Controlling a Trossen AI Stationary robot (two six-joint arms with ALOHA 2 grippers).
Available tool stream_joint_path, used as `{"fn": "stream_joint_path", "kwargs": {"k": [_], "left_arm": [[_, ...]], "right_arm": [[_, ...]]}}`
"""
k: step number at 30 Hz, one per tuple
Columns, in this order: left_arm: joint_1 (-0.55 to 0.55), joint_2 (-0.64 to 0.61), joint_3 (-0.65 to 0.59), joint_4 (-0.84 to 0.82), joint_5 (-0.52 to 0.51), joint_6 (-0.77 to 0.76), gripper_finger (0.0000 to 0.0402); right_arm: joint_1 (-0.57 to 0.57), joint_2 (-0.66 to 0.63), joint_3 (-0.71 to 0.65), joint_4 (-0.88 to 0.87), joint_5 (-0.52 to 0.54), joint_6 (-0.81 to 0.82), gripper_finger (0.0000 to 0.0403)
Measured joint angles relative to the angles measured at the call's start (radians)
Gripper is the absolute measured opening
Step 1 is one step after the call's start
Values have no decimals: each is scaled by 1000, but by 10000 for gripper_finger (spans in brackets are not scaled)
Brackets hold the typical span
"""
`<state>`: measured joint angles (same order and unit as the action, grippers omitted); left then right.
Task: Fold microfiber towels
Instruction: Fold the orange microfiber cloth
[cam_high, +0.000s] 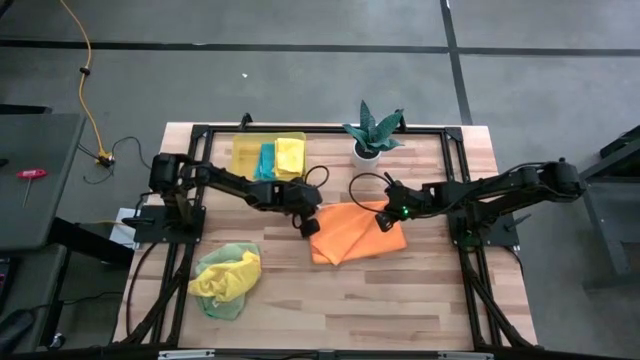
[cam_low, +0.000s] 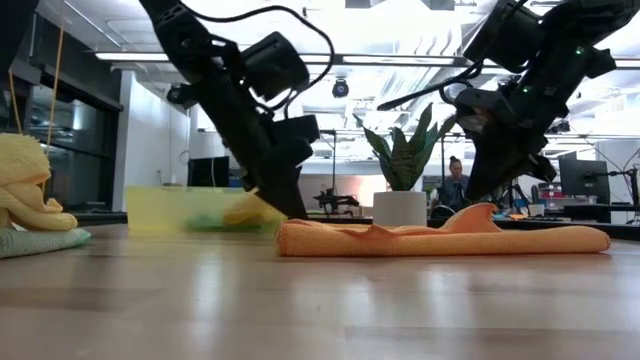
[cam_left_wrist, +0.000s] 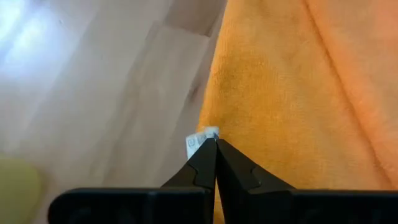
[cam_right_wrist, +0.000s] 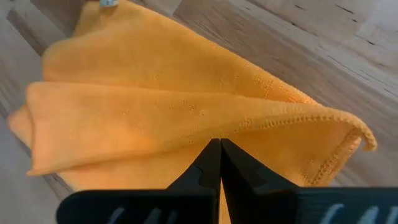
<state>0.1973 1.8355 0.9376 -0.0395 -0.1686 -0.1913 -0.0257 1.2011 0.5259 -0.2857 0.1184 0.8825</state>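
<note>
An orange towel (cam_high: 355, 235) lies loosely folded mid-table. It also shows in the low view (cam_low: 440, 240). My left gripper (cam_high: 312, 228) is shut at the towel's left edge, low over the table. My right gripper (cam_high: 385, 220) is shut on the towel's upper layer near its right side. A pile of yellow and light green towels (cam_high: 225, 278) rests on the table at the near left. A teal towel (cam_high: 266, 160) and a yellow towel (cam_high: 289, 155) lie in the yellow bin (cam_high: 243, 157). My left gripper pinches the small white label (cam_left_wrist: 200, 140) at the orange towel's left edge between its two fingertips, slanting down from the table's left. The towel there lies flat on the table. My right gripper pinches a raised fold of the towel's upper layer (cam_right_wrist: 214, 132) between its two fingers, slanting down from the table's right. The fold stands as a small peak (cam_low: 482, 212) above the rest of the towel, which lies on the table.
A potted plant (cam_high: 372, 135) in a white pot stands at the far edge behind the towel. The yellow bin stands at the far left. Bare wood lies near the front edge (cam_high: 400, 300). A person (cam_low: 455, 180) sits in the room beyond.
</note>
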Motion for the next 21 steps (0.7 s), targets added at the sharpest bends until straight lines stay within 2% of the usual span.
{"fn": "stream_joint_path", "kwargs": {"k": [7, 10, 12, 16, 19, 21], "left_arm": [[-2, -1, 106, -152, -67, 174, 0], [-8, -9, 151, -229, -88, 195, 0], [-9, -28, 158, -230, -27, 195, 0], [-9, -50, 139, -222, 180, 173, 0], [-9, -49, 97, -227, 258, 167, 0], [-9, -49, 63, -210, 249, 152, 0]], "right_arm": [[0, 0, 0, -12, 0, 0, 0], [0, 0, 0, -17, 0, 0, 0], [0, 0, 0, -19, 0, -3, 0], [0, 0, 0, -24, 0, -9, 0], [0, 0, 0, -29, 0, -12, 0], [0, 0, 0, -31, 0, -19, 0]]}}
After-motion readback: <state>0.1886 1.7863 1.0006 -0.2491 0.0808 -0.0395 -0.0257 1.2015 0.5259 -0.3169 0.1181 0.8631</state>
